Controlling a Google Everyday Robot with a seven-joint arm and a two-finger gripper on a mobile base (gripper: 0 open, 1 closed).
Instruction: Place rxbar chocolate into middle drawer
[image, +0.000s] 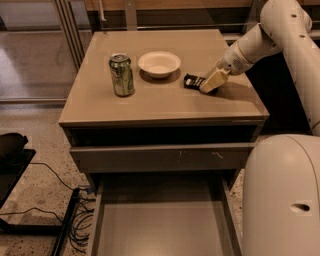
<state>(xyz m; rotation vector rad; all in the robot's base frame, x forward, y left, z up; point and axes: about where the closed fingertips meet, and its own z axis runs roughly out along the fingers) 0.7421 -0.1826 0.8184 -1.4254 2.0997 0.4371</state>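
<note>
A robot arm (255, 45) reaches in from the right over a brown table (175, 105). Its gripper (207, 86) is low over the table's right side, tip touching the right end of the bar (191, 80). Whether it is open or has hold of the bar cannot be told. The bar, a small black packet, lies flat on the table just right of a white bowl (159, 63). A green can (121, 75) stands further left.

Below, the drawer (160, 225) is pulled out wide and looks empty. A scratched drawer front (165, 156) juts out slightly above it.

Risks, as a judgement:
- The flat bar could slide toward the bowl instead of being lifted.
- A weak hold on one end could let it drop on the way.
- The scratched front could catch the bar as it comes down.
</note>
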